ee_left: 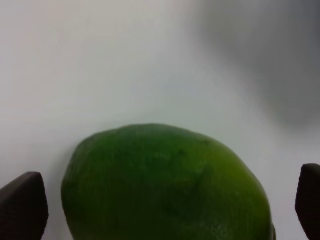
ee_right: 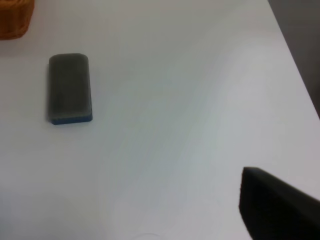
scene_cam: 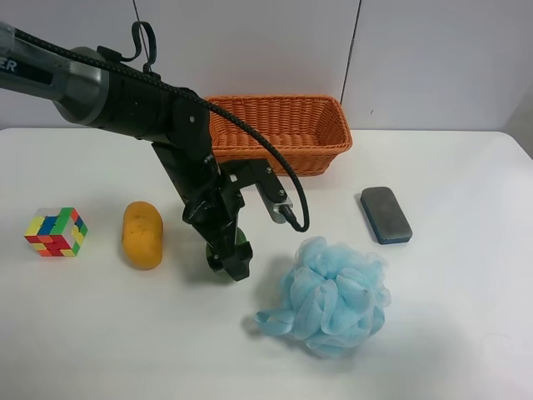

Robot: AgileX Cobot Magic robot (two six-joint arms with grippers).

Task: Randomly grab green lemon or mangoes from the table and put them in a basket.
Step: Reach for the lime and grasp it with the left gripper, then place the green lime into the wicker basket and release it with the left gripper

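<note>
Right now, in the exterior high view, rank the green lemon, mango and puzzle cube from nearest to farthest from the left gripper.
1. The green lemon, between the open fingers of the left gripper.
2. The mango, beside it toward the view's left.
3. The puzzle cube, farther left beyond the mango.

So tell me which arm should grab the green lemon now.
Left. Its open pincer straddles the green lemon, ready to close. The right arm's camera sees only a grey block and the basket corner, no fruit.
</note>
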